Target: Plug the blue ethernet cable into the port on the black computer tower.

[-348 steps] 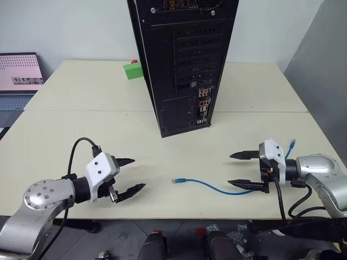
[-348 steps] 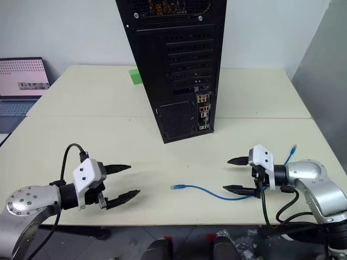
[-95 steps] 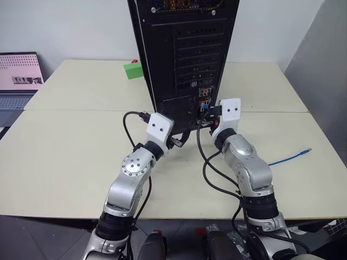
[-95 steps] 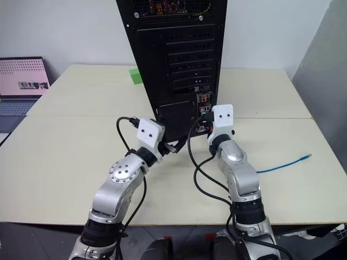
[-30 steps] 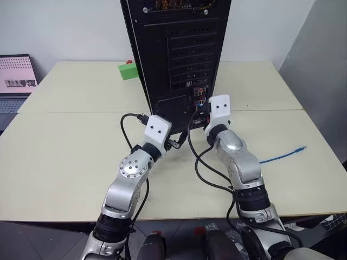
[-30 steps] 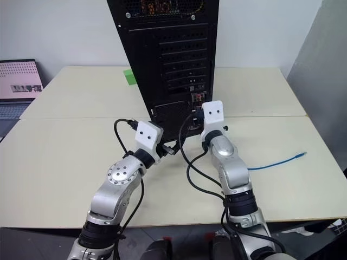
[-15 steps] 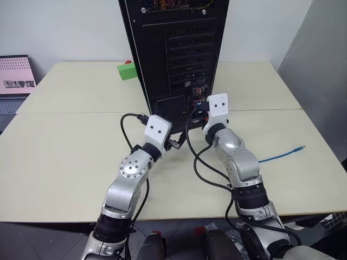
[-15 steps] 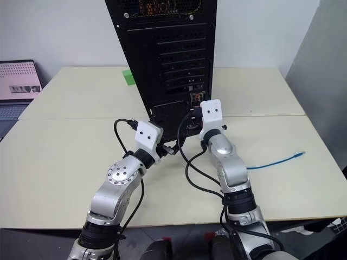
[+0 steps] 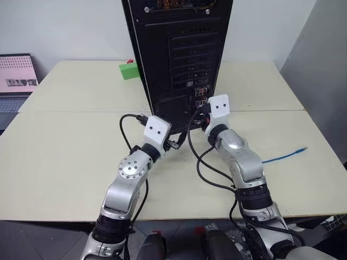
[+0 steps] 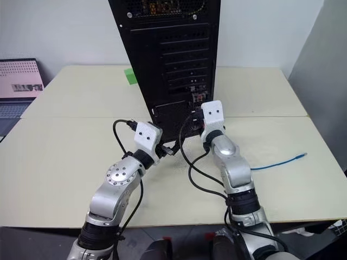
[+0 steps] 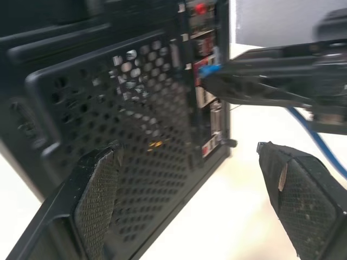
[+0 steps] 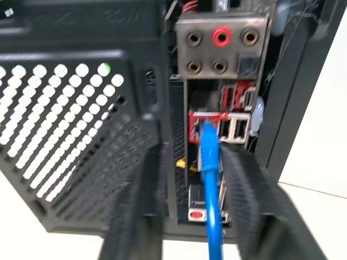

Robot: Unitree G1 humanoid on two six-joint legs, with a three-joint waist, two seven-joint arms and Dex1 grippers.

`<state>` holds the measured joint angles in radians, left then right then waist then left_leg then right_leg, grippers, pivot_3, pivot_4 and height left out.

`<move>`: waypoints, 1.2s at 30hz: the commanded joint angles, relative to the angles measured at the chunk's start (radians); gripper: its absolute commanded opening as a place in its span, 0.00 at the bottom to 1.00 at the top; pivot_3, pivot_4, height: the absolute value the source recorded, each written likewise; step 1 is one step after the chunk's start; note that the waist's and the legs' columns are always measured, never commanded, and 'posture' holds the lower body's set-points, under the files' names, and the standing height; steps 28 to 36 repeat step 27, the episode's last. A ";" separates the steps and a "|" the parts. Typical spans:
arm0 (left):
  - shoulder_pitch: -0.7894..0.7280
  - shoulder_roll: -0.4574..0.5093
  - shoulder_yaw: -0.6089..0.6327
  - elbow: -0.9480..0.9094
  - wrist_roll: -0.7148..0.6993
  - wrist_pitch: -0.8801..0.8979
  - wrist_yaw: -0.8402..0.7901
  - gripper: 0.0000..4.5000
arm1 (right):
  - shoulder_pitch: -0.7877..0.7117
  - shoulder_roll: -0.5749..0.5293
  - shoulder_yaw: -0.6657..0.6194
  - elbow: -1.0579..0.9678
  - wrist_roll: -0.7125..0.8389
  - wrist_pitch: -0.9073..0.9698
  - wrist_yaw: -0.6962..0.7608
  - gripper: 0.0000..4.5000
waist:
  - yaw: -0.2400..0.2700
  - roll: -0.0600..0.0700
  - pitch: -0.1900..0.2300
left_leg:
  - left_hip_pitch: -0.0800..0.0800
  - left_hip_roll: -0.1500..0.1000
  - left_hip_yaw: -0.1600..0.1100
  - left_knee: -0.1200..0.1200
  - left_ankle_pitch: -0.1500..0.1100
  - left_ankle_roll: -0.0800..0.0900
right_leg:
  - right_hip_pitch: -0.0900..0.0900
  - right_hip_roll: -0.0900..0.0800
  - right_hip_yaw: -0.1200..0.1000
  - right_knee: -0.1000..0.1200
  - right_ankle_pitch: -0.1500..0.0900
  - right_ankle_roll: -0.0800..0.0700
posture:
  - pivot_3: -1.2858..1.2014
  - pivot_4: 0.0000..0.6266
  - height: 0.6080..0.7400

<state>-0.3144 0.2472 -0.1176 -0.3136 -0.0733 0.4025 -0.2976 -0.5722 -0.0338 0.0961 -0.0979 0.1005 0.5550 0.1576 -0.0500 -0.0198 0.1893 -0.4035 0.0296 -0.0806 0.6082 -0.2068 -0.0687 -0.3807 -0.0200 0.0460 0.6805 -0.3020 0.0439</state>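
Two arms up close to rear face of the black computer tower (image 9: 179, 49), standing upright mid-surface on the pale surface (image 9: 65, 146). Left gripper (image 11: 190, 200) at lower vent grille (image 11: 141, 124), fingers (image 11: 95, 192) spread wide, nothing between them; one finger just before the grille, other out over the surface beside tower's corner. Right gripper (image 12: 190, 179) level at the connector cluster, fingers (image 12: 246, 200) parted either side of the blue ethernet cable (image 12: 211, 184), not pressed on it as far as visible. Cable plug seated in the port (image 12: 201, 122), red-framed socket below the round audio jacks (image 12: 219, 38). Cord running straight back from port between right fingers. Far end of cable lying loose on surface well off to the right, near edge (image 9: 290, 155), small plug at tip. From left wrist view, right gripper's dark fingers (image 11: 255, 89) seen coming in from the side, tips at the blue plug. Green block (image 9: 130, 70) on surface behind tower's left side. Laptop (image 9: 16, 73) open at far left edge, pinkish screen. Black robot-arm cables (image 9: 200, 162) looping beneath both wrists.
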 commanded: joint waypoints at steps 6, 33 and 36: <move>0.001 0.074 0.055 -0.079 -0.048 0.056 -0.072 0.93 | 0.068 -0.218 -0.062 -0.256 0.141 0.085 0.241 0.78 | 0.003 0.000 0.000 | 0.000 0.000 0.000 0.000 0.000 0.000 | 0.000 0.000 -0.001 0.000 0.000 0.000 | 0.52 0.24 1.00; 0.015 0.444 0.236 -0.167 -0.323 0.182 -0.452 0.93 | 0.040 -0.623 -0.193 -0.125 0.377 -0.035 0.780 0.99 | 0.001 -0.001 0.001 | 0.000 0.000 0.000 0.000 0.000 0.000 | 0.000 0.000 -0.001 -0.001 -0.001 0.001 | 0.52 0.24 1.00; 0.015 0.444 0.236 -0.167 -0.323 0.182 -0.452 0.93 | 0.040 -0.623 -0.193 -0.125 0.377 -0.035 0.780 0.99 | 0.001 -0.001 0.001 | 0.000 0.000 0.000 0.000 0.000 0.000 | 0.000 0.000 -0.001 -0.001 -0.001 0.001 | 0.52 0.24 1.00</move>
